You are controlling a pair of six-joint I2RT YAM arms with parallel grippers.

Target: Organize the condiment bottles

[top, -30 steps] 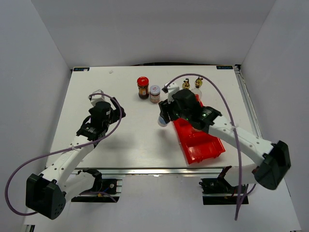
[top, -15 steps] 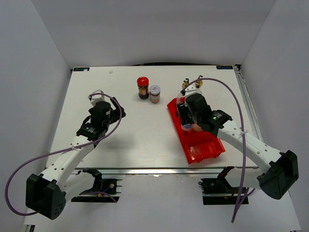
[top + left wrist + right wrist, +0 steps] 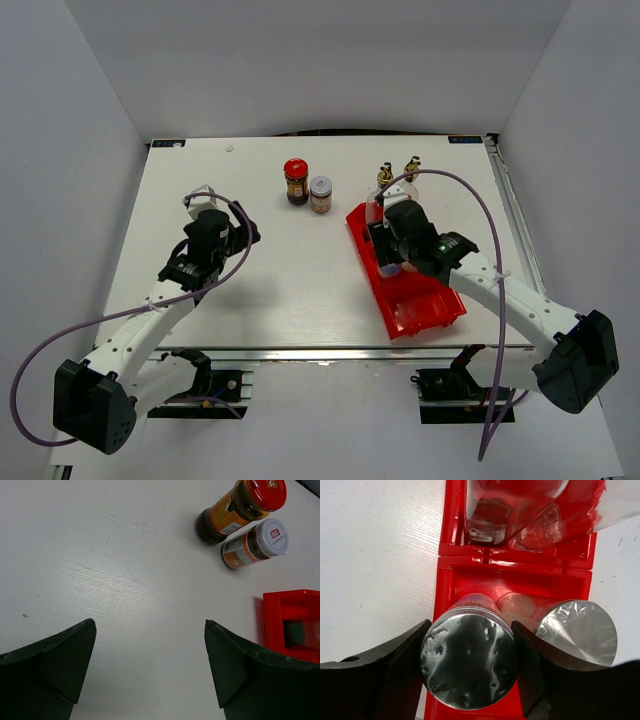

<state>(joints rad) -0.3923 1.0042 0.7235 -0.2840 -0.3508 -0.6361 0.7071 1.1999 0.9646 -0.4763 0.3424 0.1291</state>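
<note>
While right fingers (image 3: 385, 675) clasp a silver-topped shaker (image 3: 467, 662) whose body is hidden, left fingers (image 3: 50, 665) gape wide

Silver-topped shaker (image 3: 467, 662) upright between jaws, second shaker (image 3: 577, 630) beside

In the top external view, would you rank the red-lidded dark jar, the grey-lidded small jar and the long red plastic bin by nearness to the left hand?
From the left hand:
1. Red-lidded dark jar, to its right, toward the far edge.
2. Grey-lidded small jar, just beyond, beside that jar.
3. Long red plastic bin, farthest to the right.
</note>
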